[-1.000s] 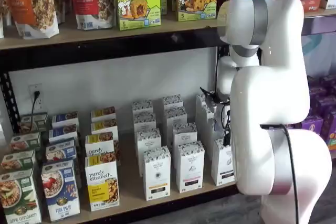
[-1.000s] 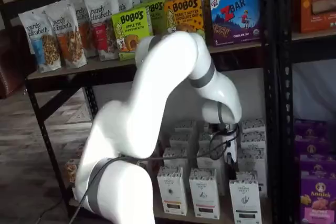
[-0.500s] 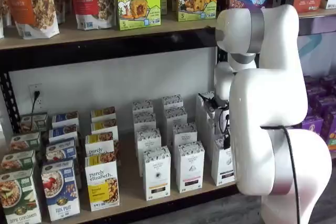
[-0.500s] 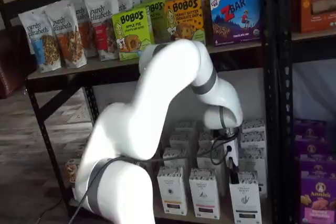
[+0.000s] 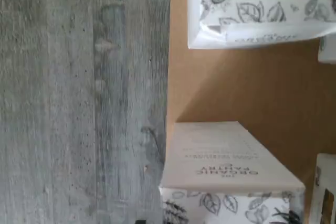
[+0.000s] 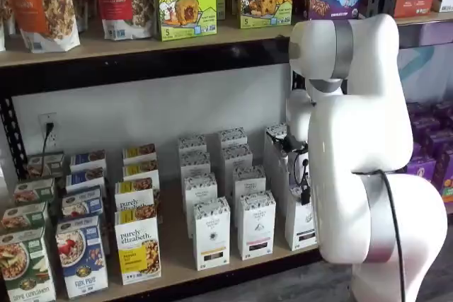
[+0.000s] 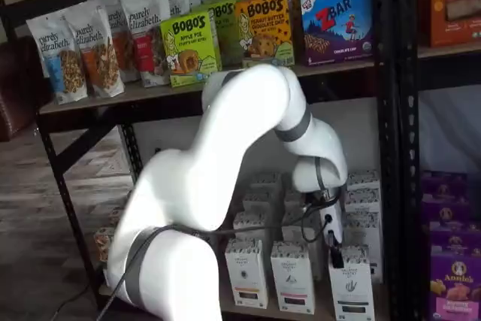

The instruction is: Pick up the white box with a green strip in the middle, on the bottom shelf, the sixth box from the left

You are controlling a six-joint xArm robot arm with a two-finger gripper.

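The white box (image 6: 301,221) stands at the front of the rightmost column of tall white cartons on the bottom shelf (image 6: 174,247). It also shows in a shelf view (image 7: 351,288). My gripper (image 7: 335,253) hangs right at this box, and only a dark finger seen side-on shows. In a shelf view the gripper (image 6: 305,190) is mostly hidden by my white arm. The wrist view shows a white carton (image 5: 226,156) with a leaf-patterned top at the pale board's front edge. Whether the fingers are open is not visible.
Two more columns of like white cartons (image 6: 211,234) (image 6: 256,224) stand to the left, then purely elizabeth boxes (image 6: 137,245). A black upright (image 7: 387,148) stands right of the target column. Grey floor (image 5: 79,98) lies before the shelf edge. Another patterned carton (image 5: 262,9) stands nearby.
My arm's wrist and gripper have come down lower toward the front box of the rightmost white column. The boxes have not moved.
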